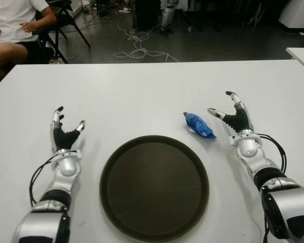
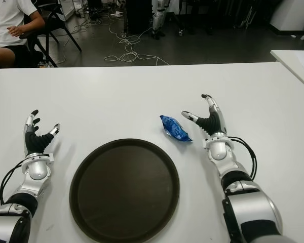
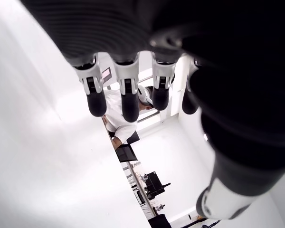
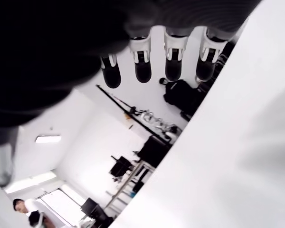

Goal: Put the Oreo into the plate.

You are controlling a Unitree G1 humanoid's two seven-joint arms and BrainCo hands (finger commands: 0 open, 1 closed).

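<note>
The Oreo (image 1: 199, 126) is a small blue packet lying on the white table (image 1: 142, 91), just beyond the right rim of the round dark brown plate (image 1: 154, 187). My right hand (image 1: 232, 117) shows a little to the right of the packet, fingers spread, holding nothing and not touching the packet. My left hand (image 1: 66, 129) shows to the left of the plate, fingers also spread and empty. In both wrist views the fingers (image 4: 141, 64) stretch straight out with nothing between them.
A person in a white shirt (image 1: 12, 23) sits on a chair beyond the table's far left corner. Cables (image 1: 137, 48) lie on the dark floor behind the table. Another white table's corner (image 1: 301, 53) shows at the far right.
</note>
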